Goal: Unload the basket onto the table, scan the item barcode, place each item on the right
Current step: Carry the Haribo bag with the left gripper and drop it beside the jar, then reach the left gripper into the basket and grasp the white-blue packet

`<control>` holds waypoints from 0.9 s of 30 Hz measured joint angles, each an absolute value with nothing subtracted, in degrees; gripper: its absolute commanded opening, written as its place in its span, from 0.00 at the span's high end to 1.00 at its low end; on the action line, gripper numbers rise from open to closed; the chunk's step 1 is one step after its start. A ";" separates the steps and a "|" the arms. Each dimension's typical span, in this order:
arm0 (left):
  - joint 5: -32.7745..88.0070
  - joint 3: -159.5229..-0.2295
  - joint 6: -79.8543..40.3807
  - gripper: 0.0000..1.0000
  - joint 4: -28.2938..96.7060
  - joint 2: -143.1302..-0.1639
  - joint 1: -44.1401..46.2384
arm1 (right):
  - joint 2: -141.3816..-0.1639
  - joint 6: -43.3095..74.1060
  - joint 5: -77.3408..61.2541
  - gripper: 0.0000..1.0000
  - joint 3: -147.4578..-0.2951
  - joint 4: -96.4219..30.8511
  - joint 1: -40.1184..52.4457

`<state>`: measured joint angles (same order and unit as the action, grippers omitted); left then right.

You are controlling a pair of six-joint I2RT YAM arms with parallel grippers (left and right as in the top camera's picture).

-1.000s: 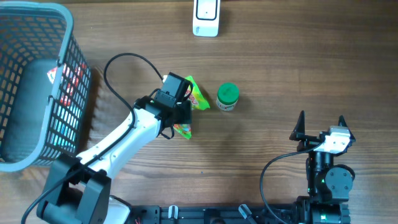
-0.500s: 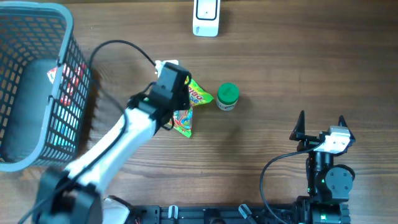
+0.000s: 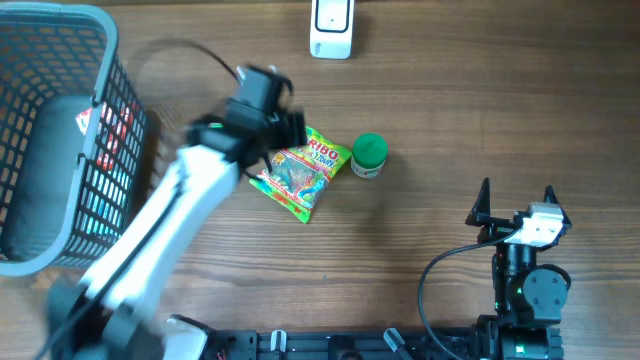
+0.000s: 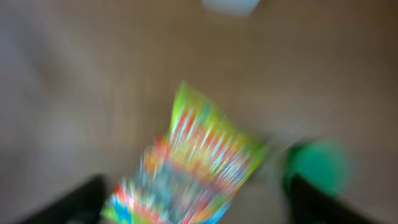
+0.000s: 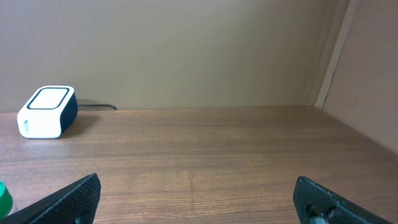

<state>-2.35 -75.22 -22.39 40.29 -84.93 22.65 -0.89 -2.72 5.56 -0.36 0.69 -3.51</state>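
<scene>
A colourful candy bag (image 3: pixel 300 176) lies flat on the wooden table, printed face up. My left gripper (image 3: pixel 285 133) hovers over its far left corner, blurred by motion. In the left wrist view the bag (image 4: pixel 194 163) shows below and between the two dark fingers (image 4: pixel 76 203), which stand wide apart: open, holding nothing. A white barcode scanner (image 3: pixel 331 26) sits at the far edge, also visible in the right wrist view (image 5: pixel 47 112). My right gripper (image 3: pixel 515 206) rests open near the front right, its fingertips (image 5: pixel 69 198) far apart over bare wood.
A green-lidded jar (image 3: pixel 367 155) stands just right of the bag. A grey mesh basket (image 3: pixel 110 120) holding packets fills the left side. A wall corner rises behind the table in the right wrist view.
The left gripper shut on the bag, then opened; the bag now lies spread flat. The left arm has swung toward the far side. The right arm is unmoved.
</scene>
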 measured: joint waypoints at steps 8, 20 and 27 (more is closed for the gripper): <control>-9.63 -85.23 -24.53 0.00 51.07 -65.78 -17.47 | -0.91 -2.72 5.58 0.00 -0.36 0.69 -3.51; 9.41 -75.37 -37.06 0.00 59.33 -90.26 -44.49 | -0.93 -2.72 5.54 0.00 -0.36 0.69 -3.51; 7.18 -63.55 -39.79 0.00 55.00 -91.94 -46.89 | -0.93 -2.72 5.56 0.00 -0.36 0.67 -3.51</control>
<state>7.18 -63.55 -39.79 55.00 -91.94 -46.89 -0.93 -2.72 5.56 -0.36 0.67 -3.51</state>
